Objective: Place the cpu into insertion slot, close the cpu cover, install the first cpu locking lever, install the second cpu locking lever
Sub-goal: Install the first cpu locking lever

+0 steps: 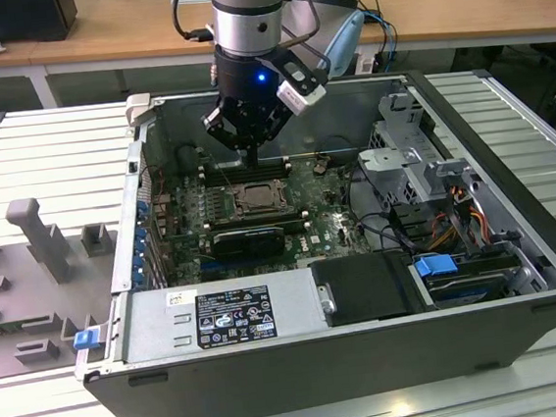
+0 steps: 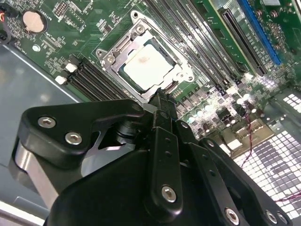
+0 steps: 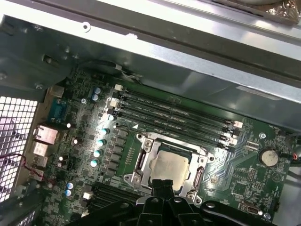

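Inspection found the computer case [image 1: 303, 369] lying open on its side on the slatted metal tabletop [image 1: 46, 152], with the green motherboard [image 1: 331, 225] exposed at its floor. The arm reached down into the case from above. The gripper [image 1: 252, 160] hung over the edge of the insertion slot [image 1: 257, 199] that lies nearer the long black memory slots [image 3: 174, 115].

In both wrist views the gripper's fingers were drawn together into a single narrow black tip, with nothing seen between them. In the second wrist view the gripper [image 2: 162, 99] overlapped the rim of the insertion slot [image 2: 107, 59]. In the first wrist view the gripper [image 3: 162, 184] likewise sat at the border of the insertion slot [image 3: 136, 177]. Whether the tip touched the metal could not be told.

The cpu [image 2: 146, 70] lay flat and square inside the slot, its pale face upward. The cpu cover [image 2: 181, 74] was down over it, framing the chip through its window; the first wrist view showed the same arrangement of cpu [image 3: 170, 165] and cpu cover [image 3: 162, 145]. The state of the locking levers could not be made out.

Elsewhere in the case, a black card [image 1: 249, 239] stood just beside the slot on the side away from the gripper. A grey power supply [image 1: 220, 318] lay along the near wall. A coin cell [image 3: 268, 157] sat on the board, well apart from the slot.
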`<act>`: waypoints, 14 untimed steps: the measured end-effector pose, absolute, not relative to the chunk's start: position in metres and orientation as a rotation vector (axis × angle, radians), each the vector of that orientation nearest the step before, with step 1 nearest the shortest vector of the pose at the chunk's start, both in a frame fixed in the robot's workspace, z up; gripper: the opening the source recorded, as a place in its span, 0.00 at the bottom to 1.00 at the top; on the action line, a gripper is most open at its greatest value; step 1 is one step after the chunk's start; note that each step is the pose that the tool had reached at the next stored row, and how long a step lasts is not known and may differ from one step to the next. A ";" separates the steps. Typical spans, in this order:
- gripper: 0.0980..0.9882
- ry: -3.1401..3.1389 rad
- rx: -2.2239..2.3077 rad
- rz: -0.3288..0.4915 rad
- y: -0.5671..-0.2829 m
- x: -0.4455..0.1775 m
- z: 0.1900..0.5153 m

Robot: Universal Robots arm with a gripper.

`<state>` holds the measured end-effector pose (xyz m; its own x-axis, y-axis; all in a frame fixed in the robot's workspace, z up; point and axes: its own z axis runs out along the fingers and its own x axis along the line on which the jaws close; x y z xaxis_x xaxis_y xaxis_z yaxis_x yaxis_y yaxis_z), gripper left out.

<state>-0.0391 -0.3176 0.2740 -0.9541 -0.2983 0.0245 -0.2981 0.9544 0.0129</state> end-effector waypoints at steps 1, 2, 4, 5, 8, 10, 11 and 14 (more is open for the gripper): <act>0.01 -3.077 0.486 -0.014 -0.318 -0.039 0.274; 0.01 -3.074 0.504 -0.014 -0.318 -0.039 0.274; 0.01 -3.065 0.557 -0.013 -0.318 -0.039 0.274; 0.01 -3.055 0.607 -0.012 -0.318 -0.039 0.274; 0.01 -3.052 0.625 -0.012 -0.318 -0.039 0.274; 0.01 -3.053 0.617 -0.012 -0.318 -0.041 0.274; 0.01 -3.056 0.601 -0.012 -0.318 -0.042 0.274; 0.01 -3.060 0.585 -0.013 -0.318 -0.048 0.274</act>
<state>-0.0483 -0.3179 0.2740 -0.9292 -0.3687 0.0244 -0.3684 0.9296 0.0130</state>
